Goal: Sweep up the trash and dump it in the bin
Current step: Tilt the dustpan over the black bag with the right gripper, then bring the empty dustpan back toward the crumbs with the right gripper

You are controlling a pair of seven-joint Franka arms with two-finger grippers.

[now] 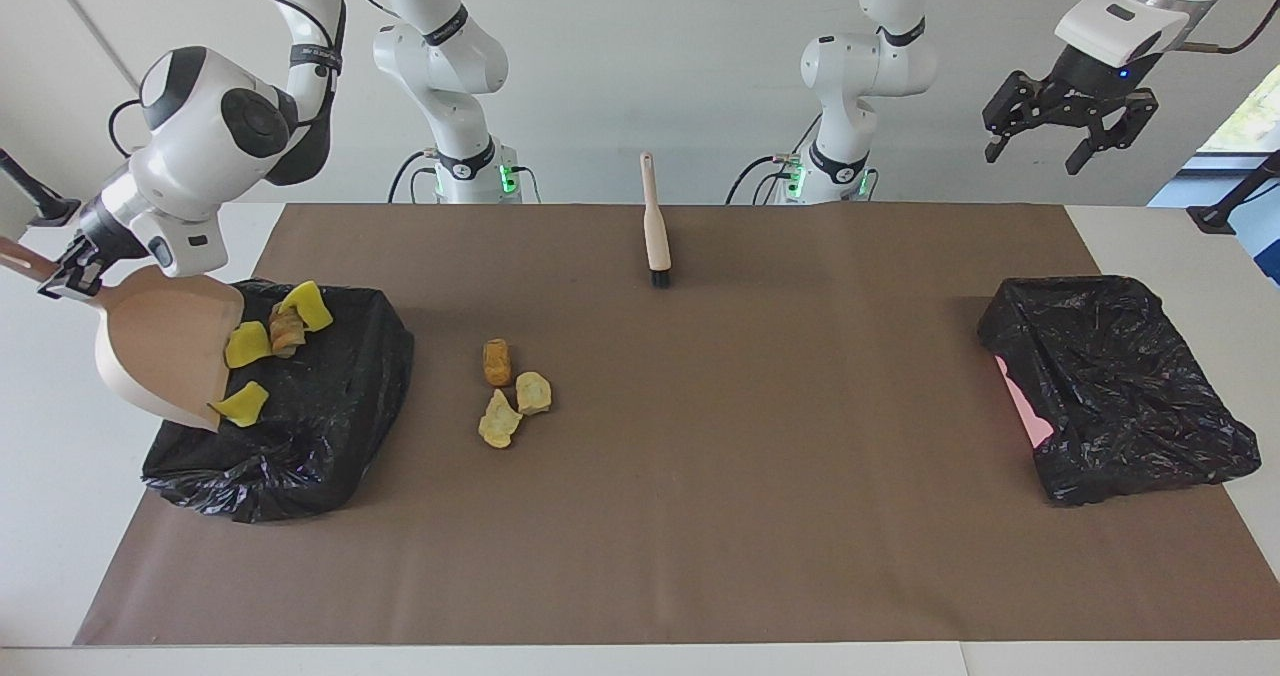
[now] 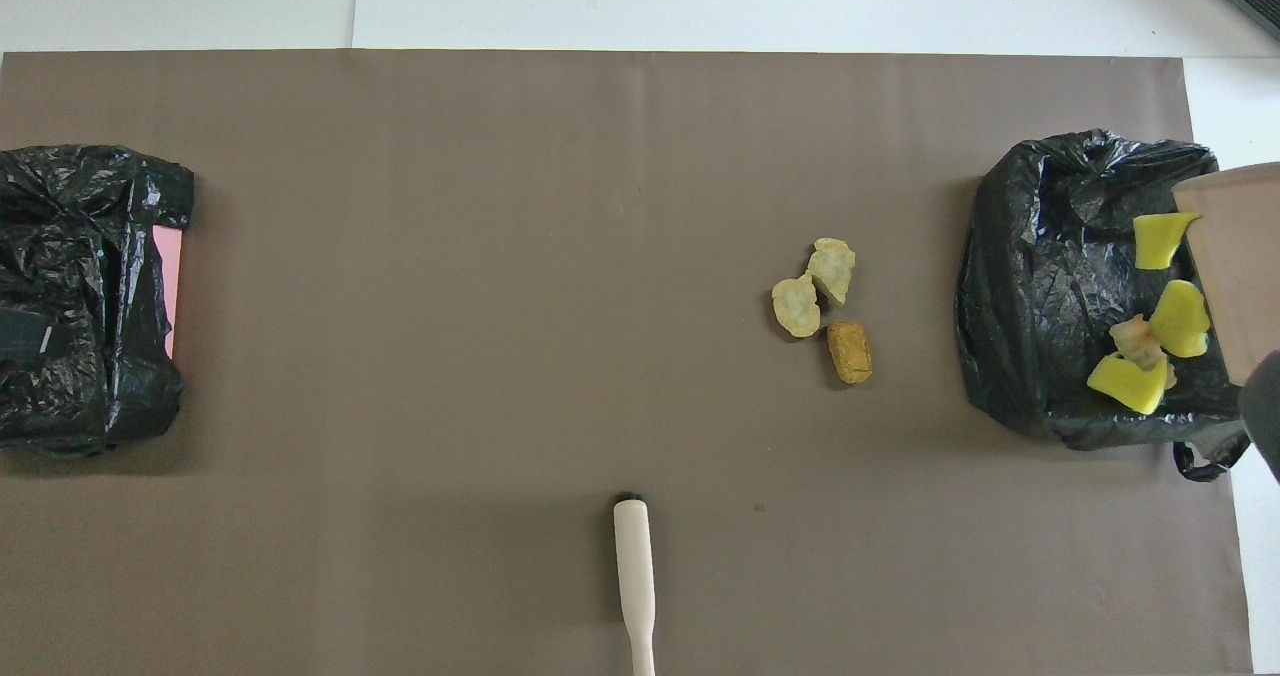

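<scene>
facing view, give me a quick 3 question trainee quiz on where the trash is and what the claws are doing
1. True or false: the dustpan is tilted over the black-lined bin at the right arm's end.
2. How many trash pieces lie on the brown mat, outside any bin?
3. Which claw holds the dustpan's handle? A) left claw B) right claw C) neither

Key: 1 true, and three yellow chunks plus one tan piece are off its lip over the bin. 2 three. 3 B; the left claw hangs open in the air, waiting, while the brush lies untouched.
</scene>
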